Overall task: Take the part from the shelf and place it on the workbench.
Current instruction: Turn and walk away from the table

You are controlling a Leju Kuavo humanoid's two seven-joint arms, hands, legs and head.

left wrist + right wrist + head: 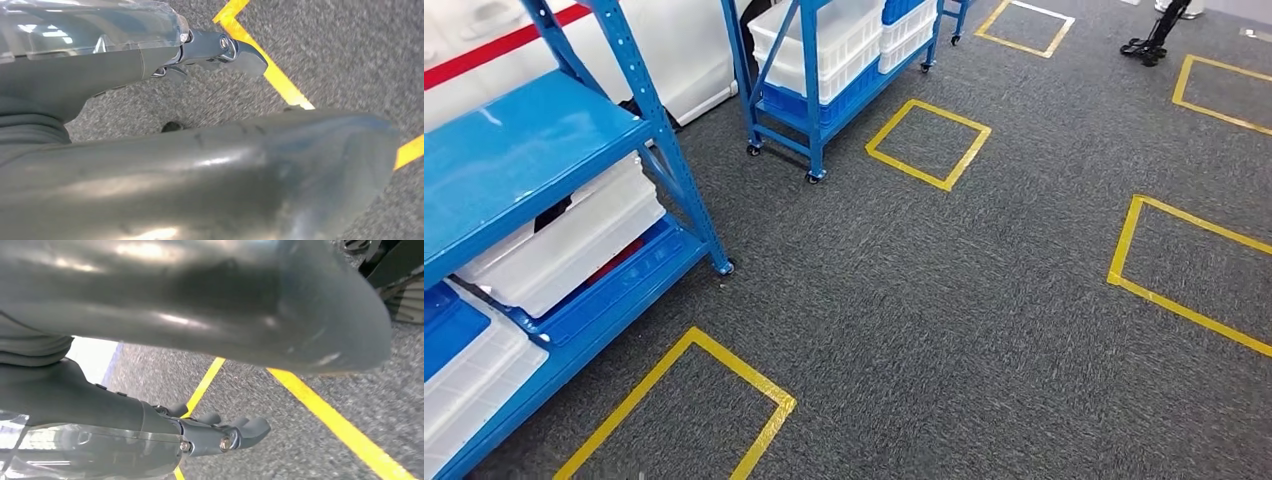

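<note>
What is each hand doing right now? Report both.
Left hand: holds nothing, fingers extended over grey carpet.
Right hand: holds nothing, fingers apart.

The near shelf point(534, 150) runs off the left edge, its white bins point(574, 240) partly hidden under the top board; carpet point(325, 50) blurs behind the left hand's fingers point(240, 52).

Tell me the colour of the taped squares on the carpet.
Yellow: the taped squares on the grey carpet show best in the head view.

3 blue shelves point(544, 170), 5 yellow squares point(929, 143)
</note>
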